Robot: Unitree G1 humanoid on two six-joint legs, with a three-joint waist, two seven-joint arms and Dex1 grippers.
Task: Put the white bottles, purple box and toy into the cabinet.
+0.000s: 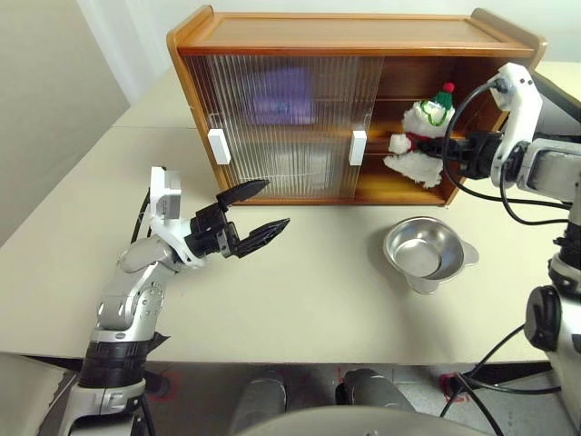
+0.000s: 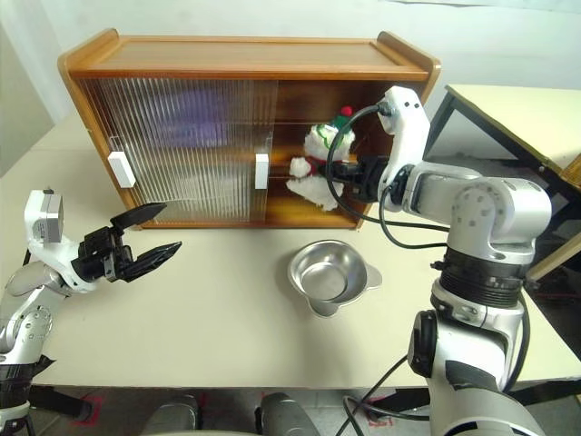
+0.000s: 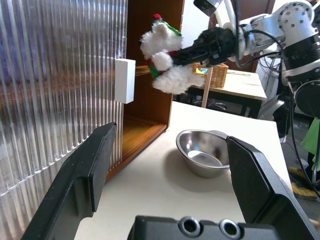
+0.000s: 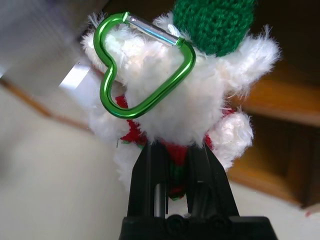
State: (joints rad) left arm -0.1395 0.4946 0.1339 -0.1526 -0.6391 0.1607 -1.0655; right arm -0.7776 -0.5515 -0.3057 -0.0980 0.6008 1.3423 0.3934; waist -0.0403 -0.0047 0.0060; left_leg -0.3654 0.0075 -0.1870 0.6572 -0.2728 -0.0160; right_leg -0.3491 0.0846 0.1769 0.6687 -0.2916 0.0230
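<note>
White plush is filling the space just ahead of the right gripper (image 1: 442, 145), whose two black fingers are clenching the toy (image 1: 416, 143) at its red-and-green scarf. The toy is hanging in the air in front of the open right half of the cabinet (image 1: 354, 36), at about the level of the inner shelf, clear of the table (image 1: 300, 300). Its long axis is running roughly upright, leaning a little, with the red-topped green hat pointing up and toward the cabinet's right wall and the legs pointing down and away from the gripper. The right wrist view is showing a green heart-shaped carabiner (image 4: 145, 65) clipped at the toy's head, which the head views are giving only as a faint green loop. The left gripper (image 1: 257, 211) is hovering released, its fingers spread wide, before the ribbed sliding doors, well apart from the toy. A metal bowl (image 1: 425, 252) is sitting on the table below the right gripper.
</note>
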